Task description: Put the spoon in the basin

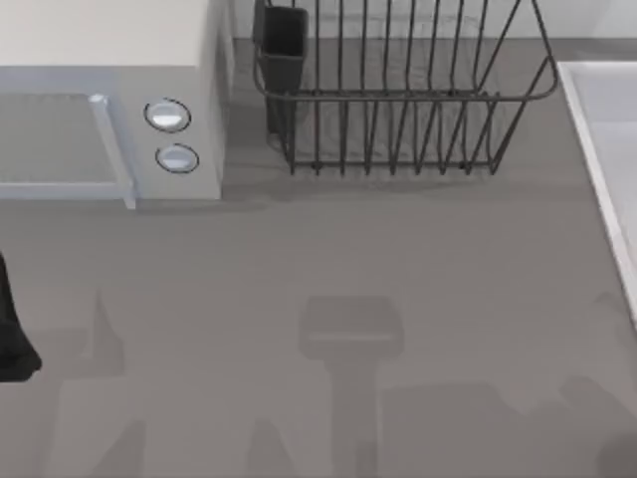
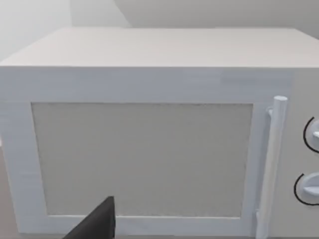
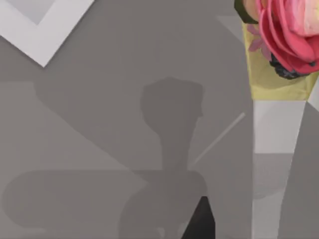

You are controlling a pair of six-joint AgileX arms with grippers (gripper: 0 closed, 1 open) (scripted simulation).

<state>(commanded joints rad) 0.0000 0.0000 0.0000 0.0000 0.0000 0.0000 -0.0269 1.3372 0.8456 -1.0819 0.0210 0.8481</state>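
Observation:
The basin (image 1: pixel 615 119) is a pale grey tub with a lighter rim at the table's right edge. One corner of the basin's rim (image 3: pixel 45 40) appears in the right wrist view. A thin pale line (image 3: pixel 219 139) lies on the grey table there; I cannot tell whether it is the spoon. A dark part of my right gripper (image 3: pixel 202 221) hangs above the table near that line. My left arm (image 1: pixel 12 334) is parked at the table's left edge. A dark part of my left gripper (image 2: pixel 97 224) faces the microwave door.
A white microwave (image 1: pixel 109 100) with two knobs stands at the back left. A black wire dish rack (image 1: pixel 398 90) with a dark cup (image 1: pixel 284 40) stands at the back middle. A pink flower in a yellow wrap (image 3: pixel 284 45) sits near the right gripper.

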